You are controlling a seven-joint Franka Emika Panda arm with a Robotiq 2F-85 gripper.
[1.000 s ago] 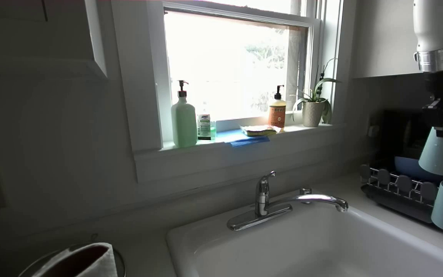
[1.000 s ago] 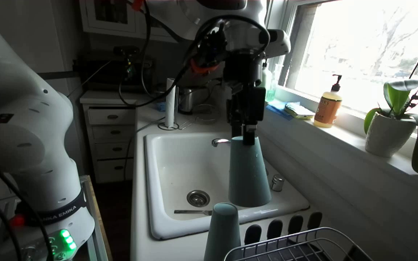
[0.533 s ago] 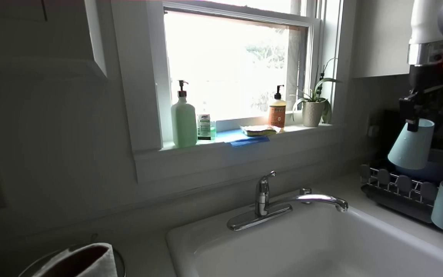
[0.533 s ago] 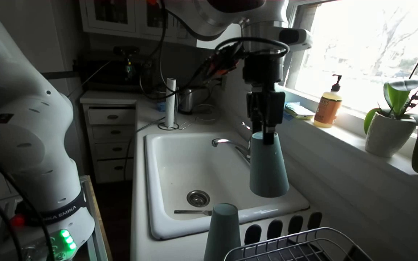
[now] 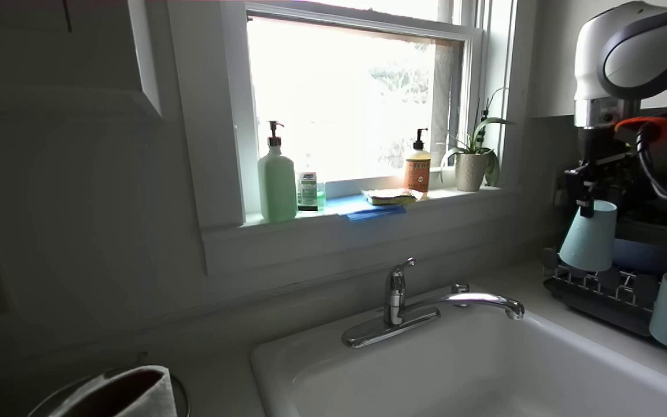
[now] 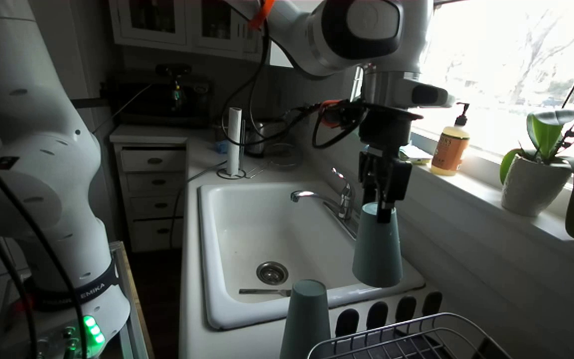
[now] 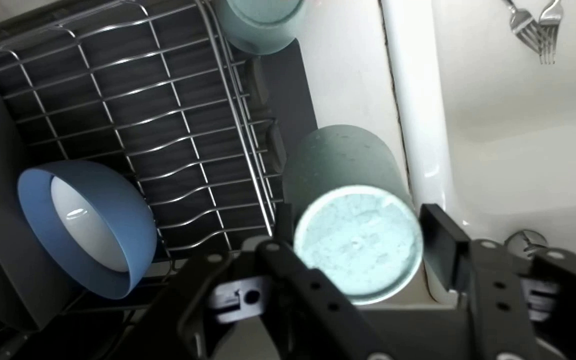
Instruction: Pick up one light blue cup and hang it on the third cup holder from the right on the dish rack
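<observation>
Transport, likely: your gripper (image 7: 361,234) pinches the light blue cup (image 5: 590,238), base up, near the cup holders (image 6: 376,315) of the dish rack (image 5: 594,304). Next you probably need to align with the third, then lower.

My white jointed arm (image 6: 72,174) stands beyond the front edge of the white counter (image 6: 237,344) and reaches over toward its back edge. There my silver-banded wrist (image 6: 387,89) hangs low, and beneath it my black two-fingered pincer (image 6: 376,206) points downward, its dark flat fingers (image 7: 443,245) clamped, yet standing apart.
</observation>
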